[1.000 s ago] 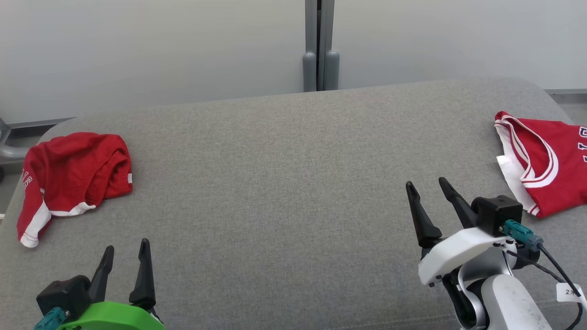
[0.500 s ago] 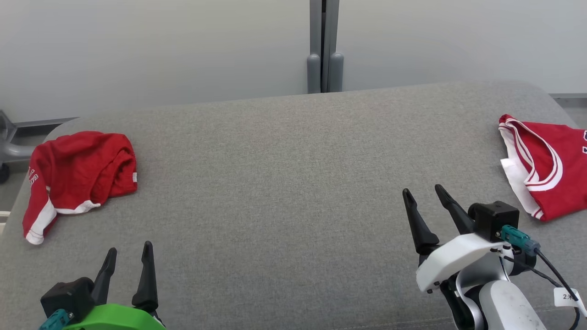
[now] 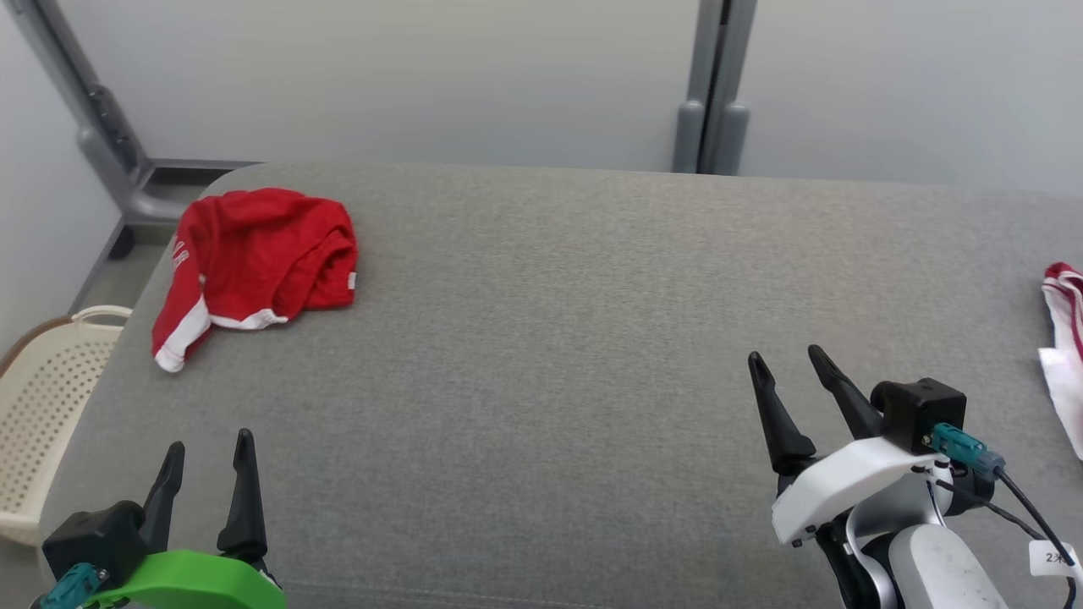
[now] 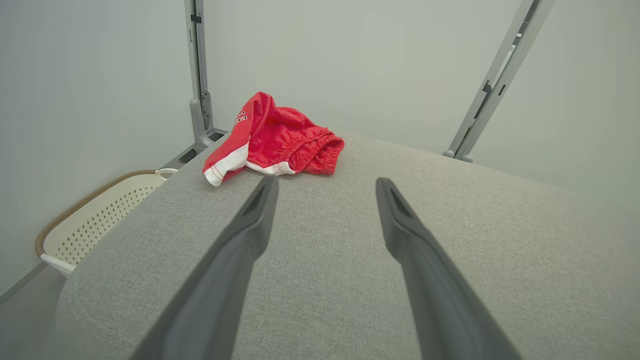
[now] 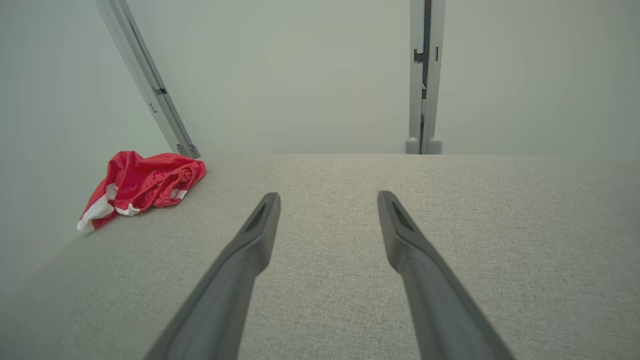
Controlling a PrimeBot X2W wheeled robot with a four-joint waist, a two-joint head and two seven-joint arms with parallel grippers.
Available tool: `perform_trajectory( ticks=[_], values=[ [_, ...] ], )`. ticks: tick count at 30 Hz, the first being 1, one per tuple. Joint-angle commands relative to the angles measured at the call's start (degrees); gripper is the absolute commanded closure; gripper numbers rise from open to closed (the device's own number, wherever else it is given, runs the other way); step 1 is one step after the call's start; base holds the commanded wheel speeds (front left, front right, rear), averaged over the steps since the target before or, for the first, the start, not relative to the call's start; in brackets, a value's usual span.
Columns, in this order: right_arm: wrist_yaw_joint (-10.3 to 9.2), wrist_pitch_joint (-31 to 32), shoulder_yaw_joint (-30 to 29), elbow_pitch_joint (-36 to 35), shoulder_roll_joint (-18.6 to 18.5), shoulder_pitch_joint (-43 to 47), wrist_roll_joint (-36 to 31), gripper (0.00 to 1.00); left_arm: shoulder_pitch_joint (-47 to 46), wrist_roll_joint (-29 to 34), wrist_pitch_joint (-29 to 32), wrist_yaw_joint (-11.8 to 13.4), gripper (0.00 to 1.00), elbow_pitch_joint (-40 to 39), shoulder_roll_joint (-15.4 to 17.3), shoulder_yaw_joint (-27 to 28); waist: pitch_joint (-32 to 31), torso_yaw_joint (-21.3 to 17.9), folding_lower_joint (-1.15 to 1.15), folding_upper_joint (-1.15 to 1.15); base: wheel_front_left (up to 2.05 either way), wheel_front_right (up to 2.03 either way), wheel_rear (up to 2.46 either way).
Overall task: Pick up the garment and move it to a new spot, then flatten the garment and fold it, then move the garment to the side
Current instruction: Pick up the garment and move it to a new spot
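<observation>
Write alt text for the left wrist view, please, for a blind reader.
A crumpled red garment with white trim lies near the far left edge of a grey padded surface. The left hand, open and empty, points toward it. A pale perforated basket stands beside the surface.

garment — far left on cushion | basket — left of cushion

Head view high, facing down; wrist views low; all share garment.
</observation>
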Motion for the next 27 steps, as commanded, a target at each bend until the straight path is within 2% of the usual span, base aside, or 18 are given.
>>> perform_trajectory(
  ticks=[1, 8, 13, 19, 27],
  values=[
    [-0.05, -0.3, 0.0, -0.4, -0.1, 0.1, 0.2, 0.0, 0.5, 0.4, 0.0, 0.4, 0.0, -0.2, 0.6, 0.5, 0.7, 6.5, 0.0, 0.0, 0.0, 0.0, 0.0],
    [-0.05, -1.3, -0.4, 0.4, -0.1, 0.4, 0.9, 0.0, 1.2, 0.5, 0.1, 0.9, 0.0, -1.1, 1.3, 0.9, 0.9, 14.5, 0.0, 0.0, 0.0, 0.0, 0.0],
    [-0.05, -2.0, -0.3, 1.3, -0.1, 0.3, 1.3, 0.0, 1.4, 0.6, 0.3, 1.2, 0.0, -1.4, 1.4, 0.8, 0.9, 17.8, 0.0, 0.0, 0.0, 0.0, 0.0],
    [-0.05, -2.3, -0.1, 2.0, -0.1, -0.5, 1.2, 0.0, 1.8, 0.7, 0.4, 1.5, 0.0, -1.6, 1.6, 0.7, 0.9, 18.6, 0.0, 0.0, 0.0, 0.0, 0.0],
    [-0.05, -1.9, 0.4, 2.5, -0.1, -1.0, 1.0, 0.0, -1.4, 1.3, 1.8, 1.0, 0.0, -2.1, 2.1, -0.1, 1.2, 16.4, 0.0, 0.0, 0.0, 0.0, 0.0]
  ],
)
